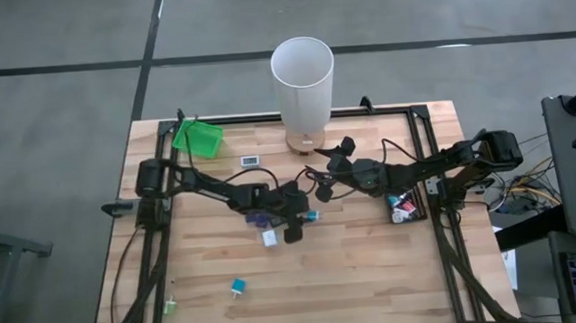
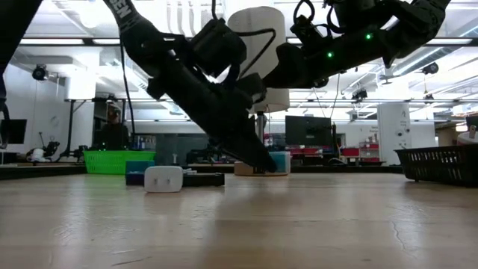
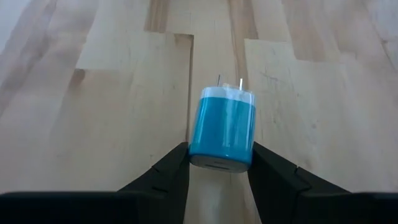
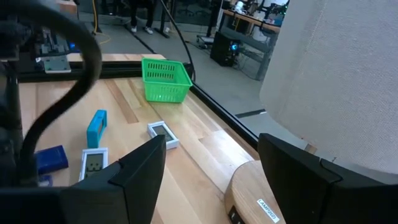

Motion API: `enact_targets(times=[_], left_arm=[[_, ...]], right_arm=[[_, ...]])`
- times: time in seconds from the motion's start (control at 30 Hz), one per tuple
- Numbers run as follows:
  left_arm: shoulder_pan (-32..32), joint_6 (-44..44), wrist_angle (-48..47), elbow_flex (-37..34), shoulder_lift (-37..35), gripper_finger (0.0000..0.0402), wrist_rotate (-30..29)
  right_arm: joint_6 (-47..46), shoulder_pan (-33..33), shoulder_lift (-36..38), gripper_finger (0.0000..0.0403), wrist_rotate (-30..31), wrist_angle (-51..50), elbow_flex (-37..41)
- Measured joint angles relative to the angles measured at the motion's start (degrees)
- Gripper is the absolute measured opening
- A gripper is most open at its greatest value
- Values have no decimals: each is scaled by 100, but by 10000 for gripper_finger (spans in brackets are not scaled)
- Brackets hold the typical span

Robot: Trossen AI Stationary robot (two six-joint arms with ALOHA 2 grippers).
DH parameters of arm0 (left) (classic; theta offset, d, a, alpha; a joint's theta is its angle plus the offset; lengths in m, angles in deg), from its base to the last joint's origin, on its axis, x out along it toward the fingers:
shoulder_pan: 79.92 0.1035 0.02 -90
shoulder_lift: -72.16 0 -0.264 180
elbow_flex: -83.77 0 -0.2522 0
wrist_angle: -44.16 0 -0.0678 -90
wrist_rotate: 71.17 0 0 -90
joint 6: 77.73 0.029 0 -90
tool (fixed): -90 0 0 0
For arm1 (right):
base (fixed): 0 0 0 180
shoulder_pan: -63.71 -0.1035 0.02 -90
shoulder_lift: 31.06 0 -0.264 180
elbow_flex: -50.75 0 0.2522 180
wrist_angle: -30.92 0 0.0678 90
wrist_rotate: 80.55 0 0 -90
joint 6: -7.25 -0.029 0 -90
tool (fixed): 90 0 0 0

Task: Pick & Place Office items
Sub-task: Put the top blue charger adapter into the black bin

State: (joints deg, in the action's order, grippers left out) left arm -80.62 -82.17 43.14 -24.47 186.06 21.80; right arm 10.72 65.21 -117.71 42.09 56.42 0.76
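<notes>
Left claw [image 3: 219, 163] is clamped on the teal plug [image 3: 222, 127], pick done; next, carry it toward the green tray [image 1: 196, 137] at ten o'clock. Right claw [image 4: 211, 165] gapes empty.

Looks like a robotics lab or open workshop floor, not an office. Behind the wooden table [image 2: 299, 224] there are long rows of ceiling strip lights [image 2: 448, 78], benches with monitors [image 2: 305, 128] and gear, a person [image 2: 113, 127] at a desk, and a grey concrete floor [image 1: 55, 116] with cables [image 1: 530, 182] trailing off to the side.
</notes>
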Motion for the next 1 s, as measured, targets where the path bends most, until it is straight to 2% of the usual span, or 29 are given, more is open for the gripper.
enact_targets(times=[0.73, 1.0], left_arm=[[-1, -330, 185, 11, 182, 149, -187], [-1, -333, 183, 7, 182, 166, -172]], right_arm=[[0, 2, 0, 249, 0, -2, 0], [0, 2, 0, 256, 0, -2, 0]])
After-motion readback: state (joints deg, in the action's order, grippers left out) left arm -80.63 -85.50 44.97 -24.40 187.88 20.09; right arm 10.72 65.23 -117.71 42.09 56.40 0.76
